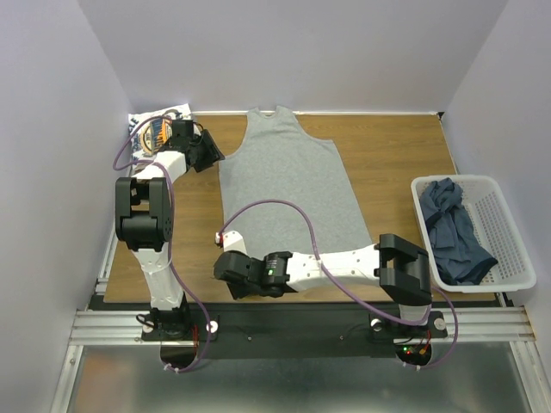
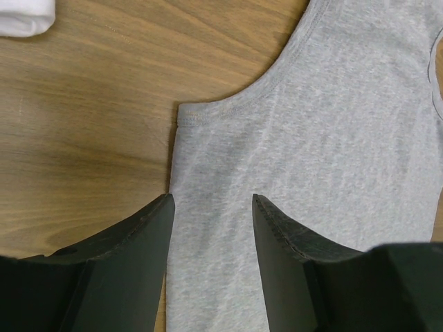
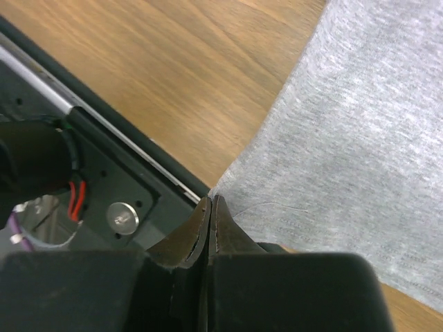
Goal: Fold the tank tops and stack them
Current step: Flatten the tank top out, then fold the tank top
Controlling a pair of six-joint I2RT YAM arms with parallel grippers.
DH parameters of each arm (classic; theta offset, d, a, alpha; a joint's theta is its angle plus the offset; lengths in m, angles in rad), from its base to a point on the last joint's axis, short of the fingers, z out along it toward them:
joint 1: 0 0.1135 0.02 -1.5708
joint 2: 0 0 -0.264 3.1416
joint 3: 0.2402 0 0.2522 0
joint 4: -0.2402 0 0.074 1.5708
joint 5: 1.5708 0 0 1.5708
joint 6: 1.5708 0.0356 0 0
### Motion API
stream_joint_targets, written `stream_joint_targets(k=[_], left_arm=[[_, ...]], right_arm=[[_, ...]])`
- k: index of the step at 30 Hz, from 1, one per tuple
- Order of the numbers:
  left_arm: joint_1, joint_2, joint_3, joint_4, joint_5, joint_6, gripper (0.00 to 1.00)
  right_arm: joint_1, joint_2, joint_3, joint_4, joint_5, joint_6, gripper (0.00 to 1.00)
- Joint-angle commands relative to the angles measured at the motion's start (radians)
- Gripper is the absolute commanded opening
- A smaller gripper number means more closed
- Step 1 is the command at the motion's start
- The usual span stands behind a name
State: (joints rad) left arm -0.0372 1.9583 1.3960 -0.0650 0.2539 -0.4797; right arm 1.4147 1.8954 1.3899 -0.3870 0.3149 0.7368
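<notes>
Grey tank top [image 1: 284, 185]: flat on the middle of the table [image 1: 396, 155], neck at the far side;
Left gripper [image 2: 211, 200]: jaws wide apart, empty, astride the side edge under the armhole;
Right gripper [image 3: 210, 202]: closed, apparently on the tip of the near hem corner;
Risk: such a thin pinch may slip on lifting; the left may catch one layer only

A brown wooden surface [image 1: 387, 163] is seen inside an enclosure of plain white walls [image 1: 301, 52]. On the right part of this surface a white rectangular plastic mesh basket [image 1: 506, 232] is placed, close to the right edge. Along the near edge, silver aluminium rails [image 1: 103, 325] are mounted, and a flat black plate [image 1: 293, 331] is laid across them. In the right wrist view a round silver screw [image 3: 121, 218] is seen in this plate. The wood grain is shown clearly in the left wrist view.
</notes>
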Motion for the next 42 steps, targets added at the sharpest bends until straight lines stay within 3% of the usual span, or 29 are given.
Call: stream_joint_targets(k=[1, 22, 28, 31, 37, 40, 42], left_arm=[[0.003, -0.030, 0.003, 0.018, -0.028, 0.023, 0.60], [-0.036, 0.114, 0.066, 0.014, -0.097, 0.035, 0.56], [-0.052, 0.134, 0.075, 0.002, -0.150, 0.027, 0.49], [-0.052, 0.139, 0.075, -0.009, -0.171, 0.020, 0.43], [-0.052, 0.133, 0.069, -0.001, -0.194, 0.006, 0.20], [-0.052, 0.117, 0.067, 0.002, -0.212, 0.000, 0.00], [-0.052, 0.106, 0.064, 0.007, -0.232, -0.002, 0.00]], right_arm=[[0.010, -0.058, -0.026, 0.060, -0.034, 0.009, 0.00], [0.009, -0.131, -0.104, 0.065, -0.030, 0.058, 0.00], [0.010, -0.150, -0.118, 0.065, -0.027, 0.065, 0.00], [0.009, -0.157, -0.126, 0.065, -0.022, 0.070, 0.01], [0.009, -0.153, -0.131, 0.068, -0.030, 0.070, 0.00], [0.009, -0.150, -0.129, 0.076, -0.049, 0.065, 0.00], [0.010, -0.147, -0.129, 0.089, -0.079, 0.056, 0.00]])
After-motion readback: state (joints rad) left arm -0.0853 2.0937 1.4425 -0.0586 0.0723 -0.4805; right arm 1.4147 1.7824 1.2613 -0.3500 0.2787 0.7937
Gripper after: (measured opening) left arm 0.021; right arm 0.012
